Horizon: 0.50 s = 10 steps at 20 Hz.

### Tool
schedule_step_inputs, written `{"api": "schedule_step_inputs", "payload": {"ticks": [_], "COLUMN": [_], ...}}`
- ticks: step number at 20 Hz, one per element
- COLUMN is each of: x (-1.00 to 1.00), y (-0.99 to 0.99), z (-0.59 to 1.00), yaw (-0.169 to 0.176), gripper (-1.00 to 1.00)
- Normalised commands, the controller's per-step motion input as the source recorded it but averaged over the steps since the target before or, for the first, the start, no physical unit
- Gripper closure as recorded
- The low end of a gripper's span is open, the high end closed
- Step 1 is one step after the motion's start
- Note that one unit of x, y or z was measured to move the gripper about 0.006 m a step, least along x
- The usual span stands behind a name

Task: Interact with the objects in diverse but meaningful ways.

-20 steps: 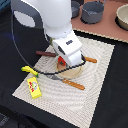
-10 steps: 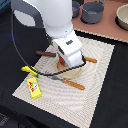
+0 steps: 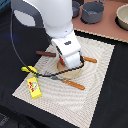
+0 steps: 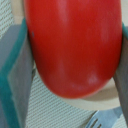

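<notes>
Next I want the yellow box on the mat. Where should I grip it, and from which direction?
Grip the yellow box across its two long sides, coming straight down. It lies flat on the mat with bare mat along both long sides; the banana lies near one end.

A black worktop (image 3: 107,107) fills most of the exterior view, with a pale woven mat (image 3: 85,90) laid diagonally across its centre. On the mat lie a yellow box with red marks (image 3: 33,87) at lower left, a yellow banana (image 3: 28,70) just above it, a round tan plate (image 3: 72,73) near centre, and wooden-handled cutlery (image 3: 74,84) beside the plate. A tan surface at the upper right of the frame carries a dark grey pot (image 3: 93,12) and a bowl (image 3: 122,17).
</notes>
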Motion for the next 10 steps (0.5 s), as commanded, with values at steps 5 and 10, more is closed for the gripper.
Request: {"api": "schedule_step_inputs", "payload": {"ticks": [5, 10], "x": [-0.02, 0.04], "y": [0.22, 0.58], "z": [1.00, 0.86], "yaw": [-0.075, -0.072], "gripper": [1.00, 1.00]}}
